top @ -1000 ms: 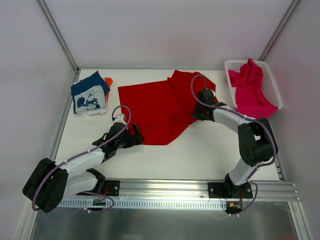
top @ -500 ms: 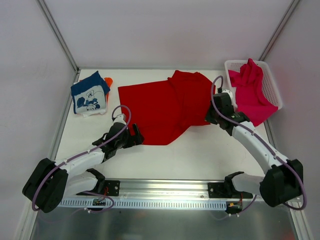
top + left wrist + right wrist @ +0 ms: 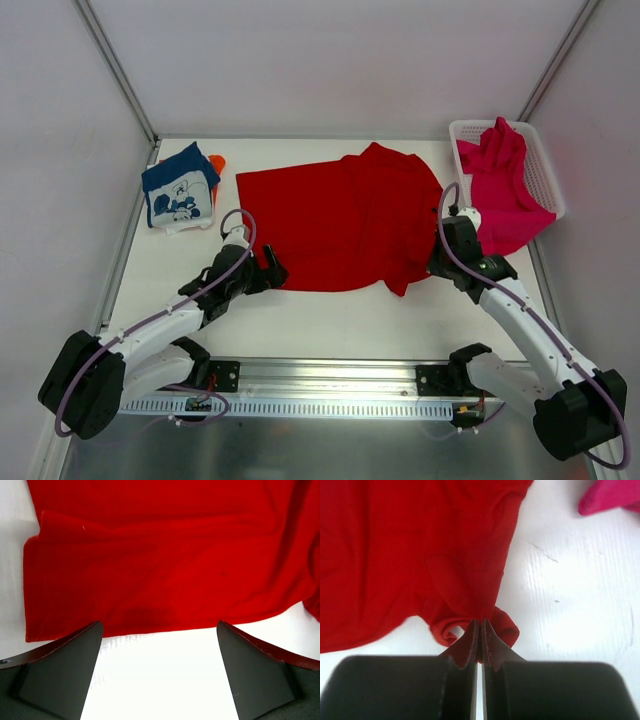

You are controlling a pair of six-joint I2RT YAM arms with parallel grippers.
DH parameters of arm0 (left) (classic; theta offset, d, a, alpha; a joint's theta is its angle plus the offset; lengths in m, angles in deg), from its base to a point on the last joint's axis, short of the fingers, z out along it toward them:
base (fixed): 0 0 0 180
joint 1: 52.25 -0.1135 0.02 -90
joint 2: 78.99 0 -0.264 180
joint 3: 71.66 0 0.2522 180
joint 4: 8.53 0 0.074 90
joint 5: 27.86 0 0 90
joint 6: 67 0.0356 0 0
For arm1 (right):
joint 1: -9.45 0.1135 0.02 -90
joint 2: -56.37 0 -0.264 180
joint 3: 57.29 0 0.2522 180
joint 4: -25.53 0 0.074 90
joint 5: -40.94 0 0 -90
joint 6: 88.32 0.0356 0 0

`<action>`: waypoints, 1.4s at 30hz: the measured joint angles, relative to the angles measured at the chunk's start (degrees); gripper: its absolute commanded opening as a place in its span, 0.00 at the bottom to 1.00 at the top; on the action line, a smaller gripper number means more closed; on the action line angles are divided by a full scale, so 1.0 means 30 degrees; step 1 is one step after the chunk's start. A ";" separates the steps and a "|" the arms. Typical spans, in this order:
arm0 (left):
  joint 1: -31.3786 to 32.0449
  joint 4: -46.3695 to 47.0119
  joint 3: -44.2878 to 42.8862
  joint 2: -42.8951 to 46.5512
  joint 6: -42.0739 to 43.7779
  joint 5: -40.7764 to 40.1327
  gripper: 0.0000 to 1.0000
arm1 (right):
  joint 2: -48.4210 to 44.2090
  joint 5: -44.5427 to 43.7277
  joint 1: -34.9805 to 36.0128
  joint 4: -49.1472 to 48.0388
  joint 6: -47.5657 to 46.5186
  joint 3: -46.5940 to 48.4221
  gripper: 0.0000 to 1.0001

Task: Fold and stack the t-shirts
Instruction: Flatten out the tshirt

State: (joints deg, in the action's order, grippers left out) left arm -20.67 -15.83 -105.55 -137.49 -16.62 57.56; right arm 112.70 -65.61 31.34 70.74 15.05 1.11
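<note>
A bright red t-shirt (image 3: 330, 215) lies spread across the middle of the table. My right gripper (image 3: 430, 265) is shut on a bunched bit of its near right edge (image 3: 470, 615), the cloth pinched between the fingertips (image 3: 481, 622). My left gripper (image 3: 268, 272) stands open just off the shirt's near left hem (image 3: 165, 565), with only bare table between its fingers (image 3: 159, 630). The navy t-shirt (image 3: 180, 190) with white print lies folded at the far left on top of an orange one (image 3: 216, 162). A magenta t-shirt (image 3: 500, 180) hangs out of the basket.
The white mesh basket (image 3: 545, 165) stands at the far right corner, with magenta cloth (image 3: 610, 495) spilling over its near rim. White walls and metal posts close in the table. A metal rail (image 3: 330, 380) runs along the near edge.
My right gripper has pulled the red shirt's right side toward the near right, opening the folded part out flat. The left gripper has kept its place and stays open.
</note>
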 measured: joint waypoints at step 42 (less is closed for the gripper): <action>-0.4736 0.3279 -0.4073 -0.7155 0.2244 0.3840 0.88 | 0.6994 0.5049 -0.0940 -0.6397 -0.0066 0.0430 0.01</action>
State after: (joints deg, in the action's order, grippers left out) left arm -34.88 -6.00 -117.76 -158.95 -9.89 69.08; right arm 133.69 -50.47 28.52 51.55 14.85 2.40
